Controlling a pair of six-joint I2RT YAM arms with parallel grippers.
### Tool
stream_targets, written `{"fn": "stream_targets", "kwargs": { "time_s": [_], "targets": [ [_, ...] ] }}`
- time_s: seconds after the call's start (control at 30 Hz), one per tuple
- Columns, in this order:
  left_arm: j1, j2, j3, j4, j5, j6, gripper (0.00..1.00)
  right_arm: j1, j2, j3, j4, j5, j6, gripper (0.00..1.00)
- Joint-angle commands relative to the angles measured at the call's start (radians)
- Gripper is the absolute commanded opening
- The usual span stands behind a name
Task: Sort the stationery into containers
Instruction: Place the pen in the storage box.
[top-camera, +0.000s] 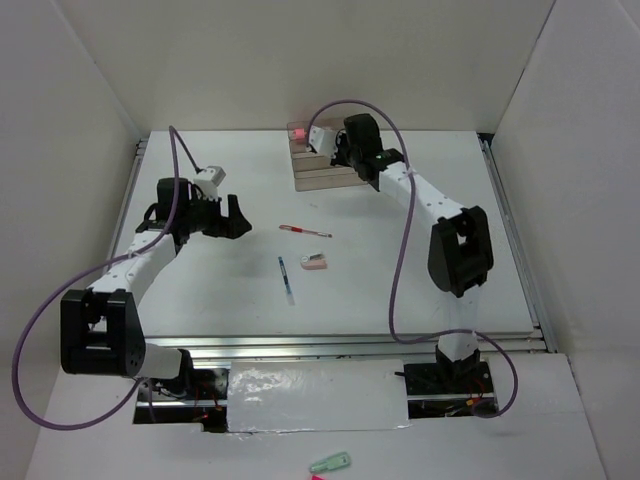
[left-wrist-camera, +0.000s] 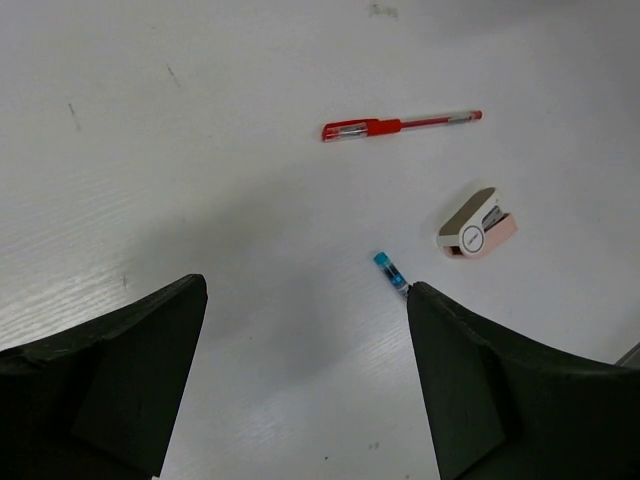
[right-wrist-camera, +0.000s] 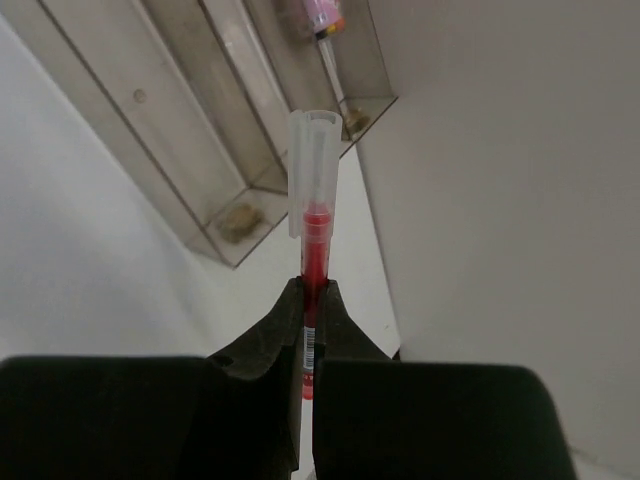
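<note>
White walls close in a white table (top-camera: 200, 290), and the action is at the far edge, where the organiser (top-camera: 325, 178) stands. The right hand (right-wrist-camera: 308, 290) is pinched tight on a red pen (right-wrist-camera: 315, 200), gripping it low on the barrel, clear end pointing up and out toward the organiser's long compartments (right-wrist-camera: 150, 110). A pink item (right-wrist-camera: 322, 12) already sits in the one farthest from the hand. So this looks like the delivery step: pen carried over, not yet dropped in. From the wrist view the pen tip sits off the near corner of the organiser rather than above a slot, so the next move calls for lining it up over the right compartment, lowering, then letting go cleanly so it doesn't tip over the wall. Meanwhile the left hand (left-wrist-camera: 305, 295) hovers over the left part of the table, jaws spread wide and empty. Below it lie a second red pen (left-wrist-camera: 400, 125), a stapler (left-wrist-camera: 478, 225) and a blue pen (top-camera: 287, 280), its tip just peeking out beside one finger (left-wrist-camera: 460, 380) in the wrist view. All three sit near each other, untouched, waiting to be sorted, so plenty of the job remains.
</note>
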Motion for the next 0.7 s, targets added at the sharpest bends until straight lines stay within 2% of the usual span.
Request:
{"fn": "stream_targets", "kwargs": {
  "time_s": [0.0, 0.1, 0.13, 0.33, 0.43, 0.53, 0.67],
  "targets": [
    [0.012, 0.022, 0.043, 0.116, 0.094, -0.093, 0.93, -0.010, 0.107, 0.086, 0.178, -0.024, -0.167, 0.00],
    [0.015, 0.038, 0.041, 0.157, 0.106, -0.112, 0.94, -0.015, 0.202, 0.106, 0.372, -0.036, -0.261, 0.00],
    [0.015, 0.041, 0.043, 0.161, 0.109, -0.115, 0.94, -0.015, 0.224, 0.132, 0.381, -0.039, -0.270, 0.00],
    [0.018, 0.055, 0.032, 0.182, 0.121, -0.125, 0.94, -0.018, 0.425, 0.438, 0.306, -0.088, -0.262, 0.00],
    [0.018, 0.061, 0.020, 0.191, 0.129, -0.130, 0.93, -0.021, 0.486, 0.511, 0.272, -0.124, -0.279, 0.00],
    [0.048, 0.068, 0.020, 0.200, 0.138, -0.142, 0.94, -0.021, 0.509, 0.511, 0.281, -0.165, -0.287, 0.00],
    [0.064, 0.093, 0.032, 0.216, 0.158, -0.158, 0.93, -0.024, 0.552, 0.580, 0.186, -0.190, -0.273, 0.01]
  ]
}}
